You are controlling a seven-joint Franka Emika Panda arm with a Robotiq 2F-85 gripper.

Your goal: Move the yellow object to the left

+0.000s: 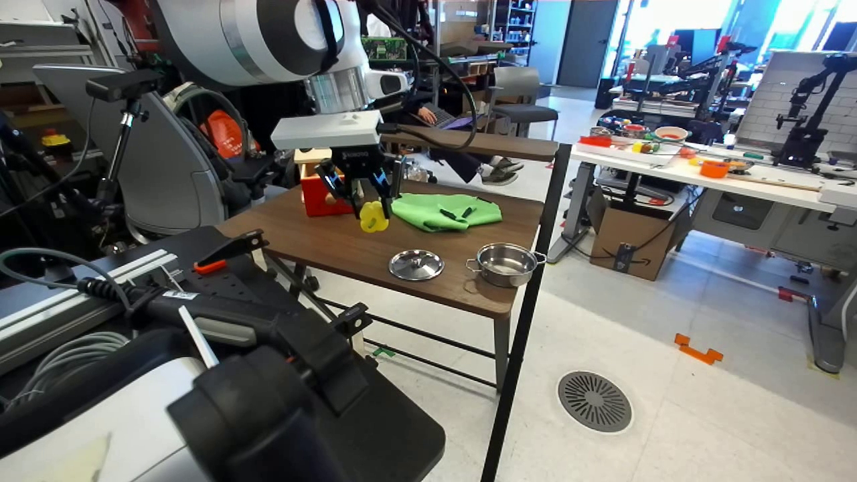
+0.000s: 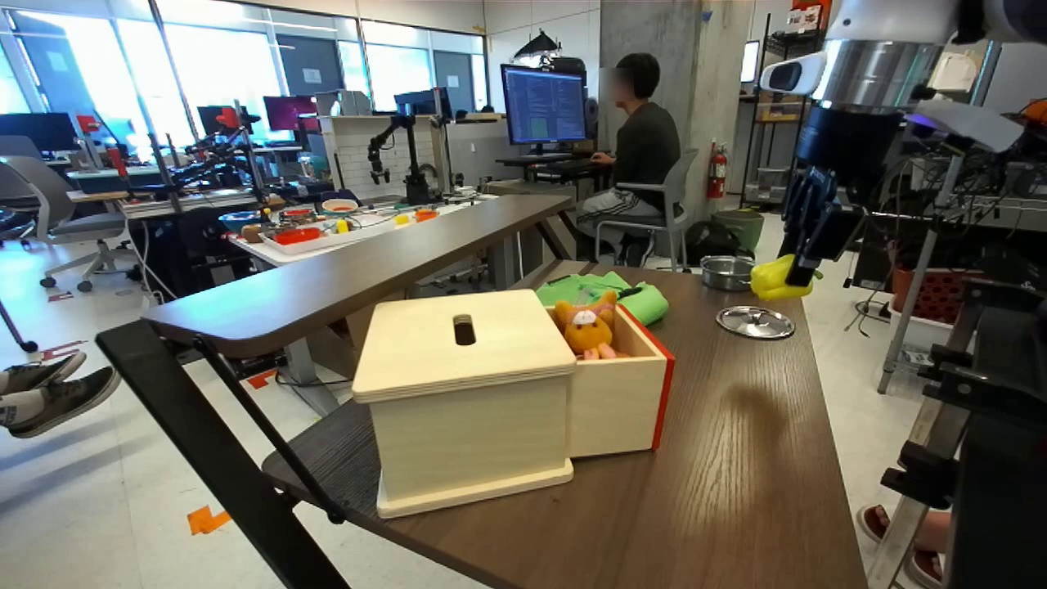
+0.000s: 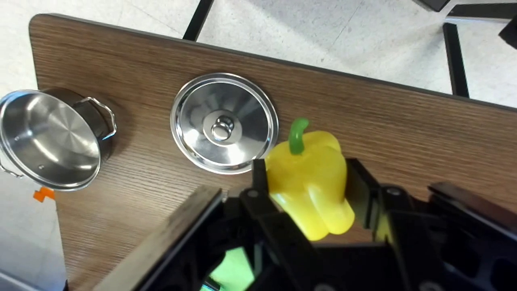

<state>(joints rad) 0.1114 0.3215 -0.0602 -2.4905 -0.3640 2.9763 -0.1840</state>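
Tool [image 3: 308, 180], yellow pepper [image 3: 309, 182] clamped between fingertips [image 3: 359, 188]

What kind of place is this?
Probably a robotics lab that doubles as an office: a big white robot arm reaches over a brown table, a black arm stands in the background, and a person sits at a computer monitor.

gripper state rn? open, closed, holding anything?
Gripper: closed on the yellow pepper, holding it up off the table.
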